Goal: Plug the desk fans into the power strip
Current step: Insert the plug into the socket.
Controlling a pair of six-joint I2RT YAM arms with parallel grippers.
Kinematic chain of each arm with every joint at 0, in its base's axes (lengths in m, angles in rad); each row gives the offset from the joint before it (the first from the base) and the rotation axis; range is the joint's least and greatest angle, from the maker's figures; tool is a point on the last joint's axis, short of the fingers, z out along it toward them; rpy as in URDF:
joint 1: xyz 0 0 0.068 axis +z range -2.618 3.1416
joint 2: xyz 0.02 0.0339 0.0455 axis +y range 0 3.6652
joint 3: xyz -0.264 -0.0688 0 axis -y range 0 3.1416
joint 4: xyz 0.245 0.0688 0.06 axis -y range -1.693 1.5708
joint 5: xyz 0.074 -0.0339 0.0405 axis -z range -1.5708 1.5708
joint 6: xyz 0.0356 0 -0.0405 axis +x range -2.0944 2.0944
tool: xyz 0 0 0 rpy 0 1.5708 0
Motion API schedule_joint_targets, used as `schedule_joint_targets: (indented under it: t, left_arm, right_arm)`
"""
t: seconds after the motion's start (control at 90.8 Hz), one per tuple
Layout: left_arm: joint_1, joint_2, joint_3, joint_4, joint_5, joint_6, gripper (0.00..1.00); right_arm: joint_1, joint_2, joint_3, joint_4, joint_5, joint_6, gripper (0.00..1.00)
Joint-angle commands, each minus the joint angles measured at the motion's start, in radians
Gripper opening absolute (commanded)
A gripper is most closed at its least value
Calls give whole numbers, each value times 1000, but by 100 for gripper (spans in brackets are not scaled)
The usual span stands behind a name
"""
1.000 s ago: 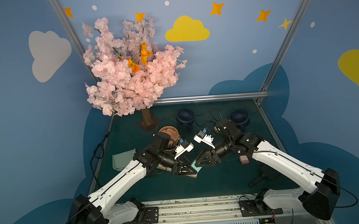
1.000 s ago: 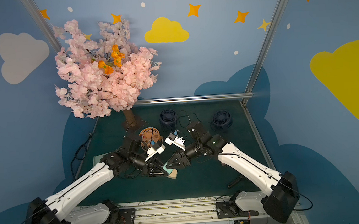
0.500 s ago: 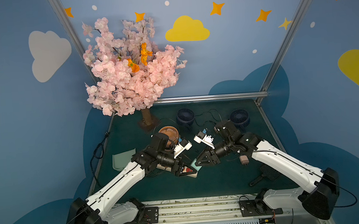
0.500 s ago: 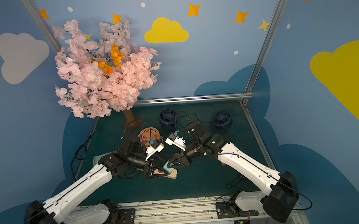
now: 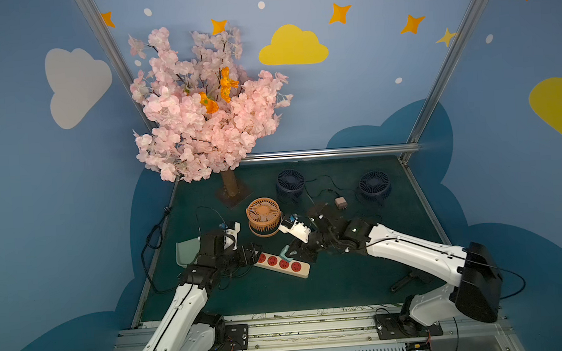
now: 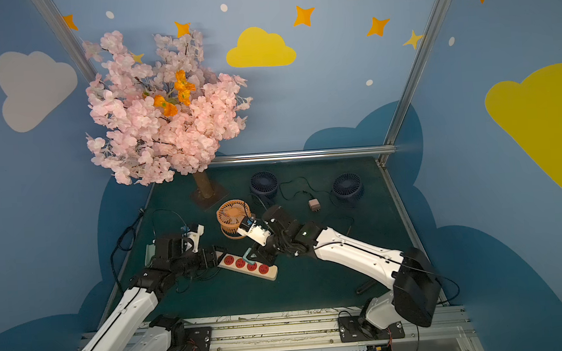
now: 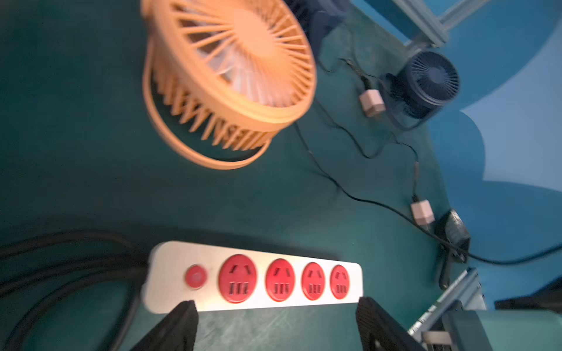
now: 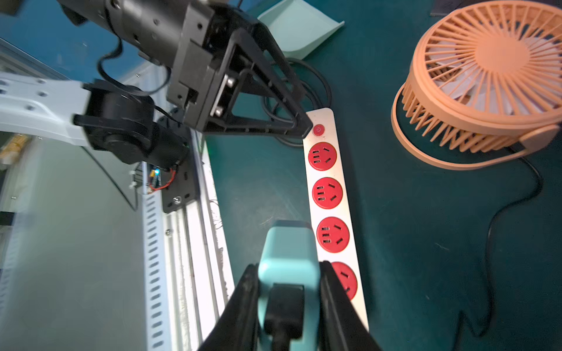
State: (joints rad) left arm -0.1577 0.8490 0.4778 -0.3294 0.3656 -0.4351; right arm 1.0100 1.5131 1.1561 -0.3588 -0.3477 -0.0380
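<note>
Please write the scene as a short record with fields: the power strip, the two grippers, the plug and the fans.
power strip: lying flat, four red sockets, all empty
left gripper: open, by the strip's button end
right gripper: shut on the plug
plug: teal, over the strip's end away from the button, not in a socket
fans: orange fan near the strip; two blue fans at the back
</note>
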Motion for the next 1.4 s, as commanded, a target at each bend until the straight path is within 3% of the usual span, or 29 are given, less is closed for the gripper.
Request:
schedule_joint_targets:
  t: [0.0, 0.352, 0.936, 1.388]
  left_arm:
    - [77, 49, -38, 64, 44, -43, 82]
    - [139, 199, -116, 251, 57, -83, 69]
    - [146, 340, -110, 288, 15, -20, 39]
    - [146, 344, -109, 278, 40, -27, 37]
  right_arm:
    - [57, 109, 136, 10, 122, -102, 8]
    - [136, 382, 423, -216, 229, -207, 4]
    - [150, 561, 608, -333, 246, -290, 1]
    - [135, 585, 633, -315, 275, -279, 0]
